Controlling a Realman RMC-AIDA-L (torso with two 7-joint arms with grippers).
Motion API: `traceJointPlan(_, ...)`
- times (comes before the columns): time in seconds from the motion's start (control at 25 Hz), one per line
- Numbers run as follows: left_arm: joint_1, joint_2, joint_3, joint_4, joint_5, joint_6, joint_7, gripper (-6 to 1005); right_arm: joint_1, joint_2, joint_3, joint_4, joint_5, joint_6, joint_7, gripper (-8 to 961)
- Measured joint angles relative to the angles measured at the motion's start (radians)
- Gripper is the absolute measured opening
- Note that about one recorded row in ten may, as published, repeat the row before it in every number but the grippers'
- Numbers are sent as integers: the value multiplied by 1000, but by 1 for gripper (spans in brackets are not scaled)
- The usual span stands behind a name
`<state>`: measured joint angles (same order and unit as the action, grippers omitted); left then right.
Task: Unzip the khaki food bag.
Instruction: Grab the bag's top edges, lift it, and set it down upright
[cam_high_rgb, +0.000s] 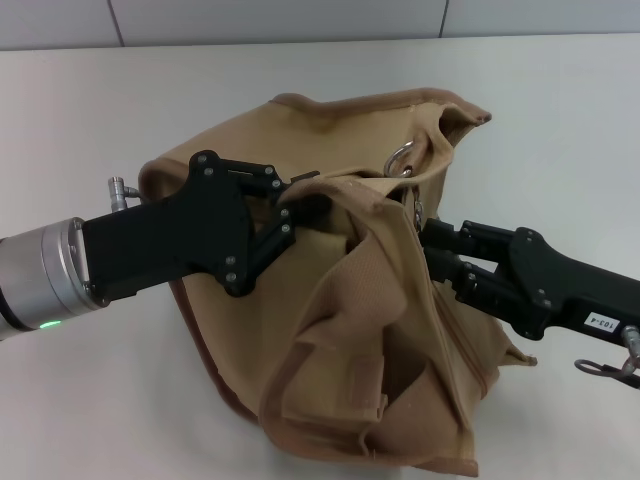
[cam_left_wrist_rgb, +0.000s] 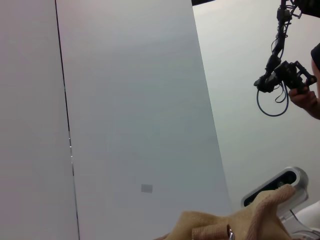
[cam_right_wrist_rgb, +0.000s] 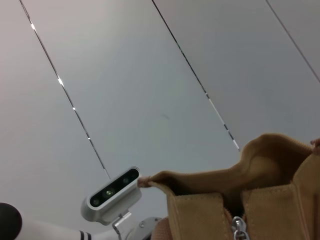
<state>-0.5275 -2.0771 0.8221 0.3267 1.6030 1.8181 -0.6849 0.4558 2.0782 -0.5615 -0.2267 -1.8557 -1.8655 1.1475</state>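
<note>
The khaki food bag (cam_high_rgb: 370, 300) lies slumped on the white table (cam_high_rgb: 80, 120), its tan canvas crumpled and its top edge lifted. My left gripper (cam_high_rgb: 287, 212) comes in from the left and is shut on a fold of the bag's top edge. My right gripper (cam_high_rgb: 428, 238) reaches in from the right, its part-open fingertips at the zipper pull just below a silver ring (cam_high_rgb: 400, 158). In the right wrist view the bag's brown-trimmed mouth (cam_right_wrist_rgb: 225, 175) stands close, with a silver zipper pull (cam_right_wrist_rgb: 240, 226) at its seam. A bit of tan cloth (cam_left_wrist_rgb: 240, 222) shows in the left wrist view.
A black cable with a grey metal connector hangs from my right arm at the head view's right edge. The other arm's wrist camera (cam_right_wrist_rgb: 112, 192) shows in each wrist view. A person's hand holding a black device (cam_left_wrist_rgb: 287, 80) hangs farther off in the left wrist view.
</note>
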Motion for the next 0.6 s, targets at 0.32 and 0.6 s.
traceJointPlan(0.32, 0, 0, 0, 0, 0, 1, 1, 61, 11, -2, -32, -37, 0, -4, 99, 394)
traceJointPlan(0.6, -3, 0, 0, 0, 0, 1, 1, 61, 38, -25, -59, -52, 0, -22, 261, 394)
